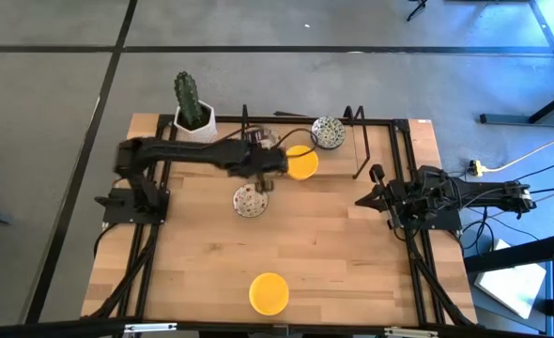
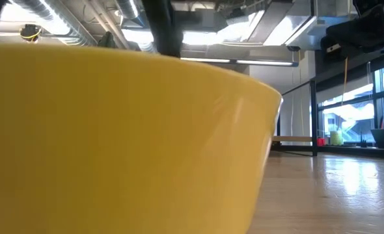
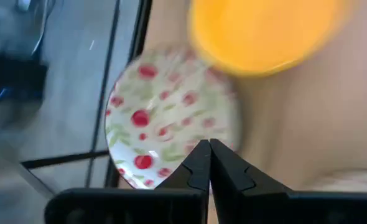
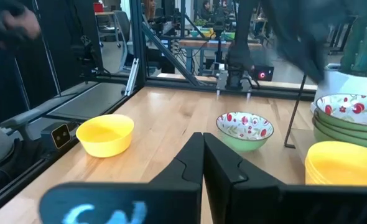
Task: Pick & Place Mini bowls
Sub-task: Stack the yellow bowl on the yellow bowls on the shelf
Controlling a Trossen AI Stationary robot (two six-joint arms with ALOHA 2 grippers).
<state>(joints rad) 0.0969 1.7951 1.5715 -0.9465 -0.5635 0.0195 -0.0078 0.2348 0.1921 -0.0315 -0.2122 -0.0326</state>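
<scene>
High view: directly overhead, facing down, taking in the whole counter [image 1: 286, 244] and both arms. Low view: at counter height, facing level into the room, so near one yellow bowl [image 2: 114, 136] that it fills most of the picture. Left wrist view: close above a floral bowl [image 3: 165, 118], past the left claw [image 3: 208, 163]. Right wrist view: across the counter past the right claw [image 4: 203, 158], sharing the yellow bowl by the front edge [image 4: 105, 134] with the high view.

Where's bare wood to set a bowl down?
Free: the wide stretch between the floral bowl and the near yellow bowl, and the patch toward the right pincer. Crowded: the far edge, around the left pincer, the yellow stack and the cactus pot.
</scene>
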